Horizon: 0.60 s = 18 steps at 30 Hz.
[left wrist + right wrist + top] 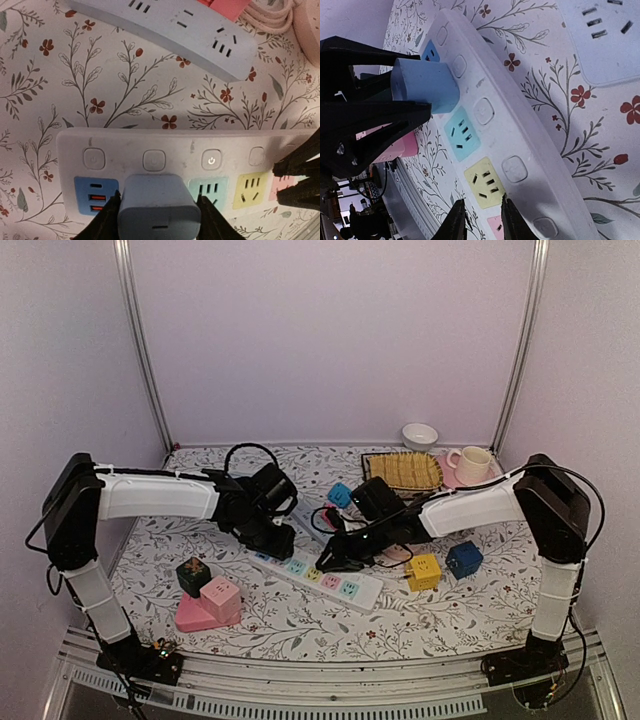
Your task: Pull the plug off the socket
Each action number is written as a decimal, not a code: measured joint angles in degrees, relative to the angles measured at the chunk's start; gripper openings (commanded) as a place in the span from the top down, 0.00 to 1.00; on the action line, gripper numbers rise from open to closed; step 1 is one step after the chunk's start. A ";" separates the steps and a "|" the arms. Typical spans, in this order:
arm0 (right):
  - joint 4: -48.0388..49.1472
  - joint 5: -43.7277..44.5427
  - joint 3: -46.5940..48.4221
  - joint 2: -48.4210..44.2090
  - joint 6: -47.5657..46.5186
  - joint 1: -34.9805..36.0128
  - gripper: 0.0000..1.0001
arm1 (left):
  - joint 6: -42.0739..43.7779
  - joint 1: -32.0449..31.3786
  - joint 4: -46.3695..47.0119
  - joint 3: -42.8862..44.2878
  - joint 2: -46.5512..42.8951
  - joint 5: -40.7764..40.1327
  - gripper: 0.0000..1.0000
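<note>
A white power strip (340, 582) with coloured sockets lies on the floral table; it also shows in the left wrist view (175, 145) and the right wrist view (520, 135). A pale blue plug (159, 207) sits in the strip between the blue USB panel and the mint socket, and the right wrist view shows it too (427, 85). My left gripper (158, 197) is closing on the plug's two sides; in the top view it is at the strip's left end (272, 538). My right gripper (483, 212) moves just over the strip near the yellow and pink sockets (333, 558), fingers narrowly apart and empty.
A second white power strip (200, 30) lies just behind. A yellow cube (423, 571) and a blue cube (464, 558) sit right of the strip. A pink block (208, 605) and a dark green cube (193, 575) sit at the front left. A cup (472, 464), a bowl (420, 434) and a woven mat (403, 471) stand at the back.
</note>
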 measured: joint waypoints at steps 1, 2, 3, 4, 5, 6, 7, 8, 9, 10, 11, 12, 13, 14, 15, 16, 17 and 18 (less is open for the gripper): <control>0.26 -0.57 0.50 0.92 0.42 0.00 0.78 | 0.13 -0.04 -0.26 0.22 0.09 -0.13 0.62; 0.31 -1.27 1.20 1.81 0.79 0.02 0.80 | 0.52 -0.07 -0.57 0.46 0.20 -0.26 0.66; 0.44 -1.64 1.95 2.58 1.11 0.02 0.80 | 0.66 -0.11 -0.76 0.70 0.28 -0.39 0.69; 0.70 -2.08 2.80 3.34 1.49 0.02 0.82 | 0.79 -0.13 -0.92 0.81 0.31 -0.46 0.72; 1.11 -2.62 3.63 4.04 1.95 0.02 0.85 | 0.90 -0.17 -1.11 0.85 0.31 -0.50 0.75; 1.44 -2.91 4.28 4.61 2.29 0.02 0.86 | 0.92 -0.22 -1.27 0.87 0.31 -0.52 0.78; 1.66 -3.19 4.87 5.11 2.69 0.02 0.88 | 0.96 -0.28 -1.36 0.90 0.31 -0.57 0.80; 1.95 -3.48 5.22 5.53 3.23 0.02 0.89 | 1.01 -0.33 -1.53 1.01 0.31 -0.61 0.83; 2.03 -3.76 5.51 5.95 3.61 0.02 0.91 | 1.03 -0.37 -1.73 1.20 0.31 -0.63 0.86; 2.08 -3.87 5.70 6.38 3.85 0.04 0.94 | 1.20 -0.46 -2.10 1.57 0.33 -0.68 0.88; 2.12 -3.96 5.92 7.19 4.48 0.04 0.95 | 1.36 -0.57 -2.32 2.01 0.33 -0.79 0.89; 2.51 -4.24 5.95 7.69 4.76 0.02 0.96 | 1.57 -0.70 -2.67 2.60 0.35 -0.85 0.92; 2.64 -4.70 6.29 8.13 5.16 0.02 0.96 | 1.70 -0.79 -2.97 2.84 0.39 -0.90 0.93; 2.67 -4.76 6.69 8.44 5.49 0.04 0.96 | 1.86 -0.87 -3.32 3.08 0.39 -0.98 0.94; 2.69 -4.79 6.91 8.66 5.77 0.04 0.96 | 2.05 -0.98 -3.74 3.41 0.39 -1.07 0.96; 2.56 -4.52 7.19 8.81 6.01 0.04 0.96 | 2.29 -1.09 -3.91 3.69 0.39 -1.25 0.97; 2.10 -3.87 7.32 9.07 6.34 0.04 0.96 | 2.56 -1.20 -3.69 4.04 0.28 -1.31 0.99; 1.99 -3.96 7.34 9.42 6.58 0.04 0.96 | 2.84 -1.29 -3.37 4.44 0.13 -1.31 0.99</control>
